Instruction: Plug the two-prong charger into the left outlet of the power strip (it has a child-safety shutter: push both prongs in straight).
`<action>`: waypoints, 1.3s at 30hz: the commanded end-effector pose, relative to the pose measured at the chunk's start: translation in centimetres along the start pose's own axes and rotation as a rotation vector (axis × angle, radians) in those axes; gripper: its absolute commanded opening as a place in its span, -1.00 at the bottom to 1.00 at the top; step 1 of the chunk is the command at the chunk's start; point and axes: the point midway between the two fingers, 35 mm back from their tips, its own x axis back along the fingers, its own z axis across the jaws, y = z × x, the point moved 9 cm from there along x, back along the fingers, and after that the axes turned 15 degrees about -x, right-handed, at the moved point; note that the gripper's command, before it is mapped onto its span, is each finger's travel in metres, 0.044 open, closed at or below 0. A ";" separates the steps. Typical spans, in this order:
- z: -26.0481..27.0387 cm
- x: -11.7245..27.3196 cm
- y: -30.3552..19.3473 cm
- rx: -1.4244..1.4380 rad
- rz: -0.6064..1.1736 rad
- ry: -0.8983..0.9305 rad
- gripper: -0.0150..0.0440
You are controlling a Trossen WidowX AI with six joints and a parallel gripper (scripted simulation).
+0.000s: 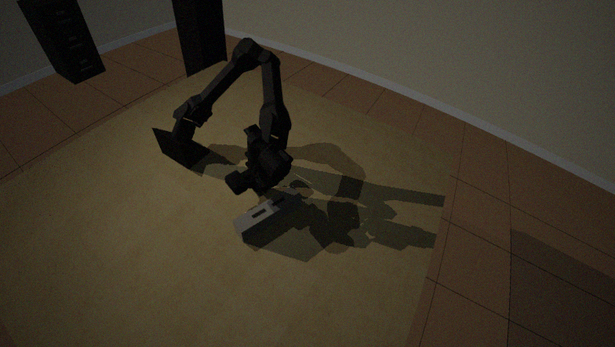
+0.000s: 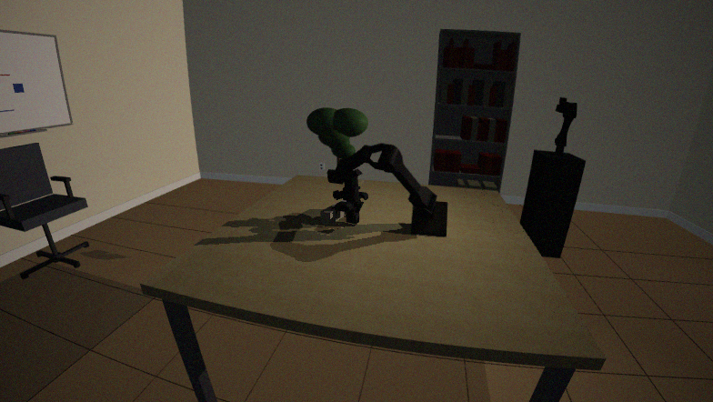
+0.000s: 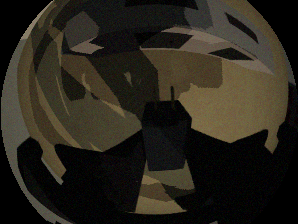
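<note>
Basically, gripper (image 1: 260, 195) (image 2: 352, 222) (image 3: 164, 131) is clamped on the dark two-prong charger (image 3: 166, 135), both prongs pointing away from the fingers, toward the power strip side in wrist view. Power strip (image 1: 253, 220) (image 3: 200, 44) sits on the table (image 1: 129, 258) (image 2: 399, 279), pale top with dark outlet openings, one side in deep shade. Charger is near the strip, prongs showing, not in an outlet; can't tell how well they line up. Arm (image 1: 271, 85) (image 2: 406, 175) arches over the table from its dark base (image 1: 165, 144) (image 2: 439, 225). In the way: the arm's wrist and gripper cover the charger from above, and shadows fall across the table around the strip. Other stuff: green plant (image 2: 349, 122) behind the arm, bookshelf (image 2: 436, 109) with red items at the back wall, black cabinet (image 2: 551, 205) with a small dark arm-like thing (image 2: 564, 125) on top, office chair (image 2: 42, 205) below a whiteboard (image 2: 35, 85). Nothing solid seen between prongs and strip.
</note>
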 end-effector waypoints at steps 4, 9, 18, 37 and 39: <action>0.1 0.0 0.8 -0.023 0.006 0.006 -0.49; 0.2 0.0 1.3 -0.033 0.006 0.006 -0.49; 0.5 0.0 2.2 -0.049 0.007 0.006 -0.49; 0.7 0.0 2.6 -0.053 0.007 0.007 -0.49; 0.7 0.0 2.6 -0.053 0.007 0.007 -0.49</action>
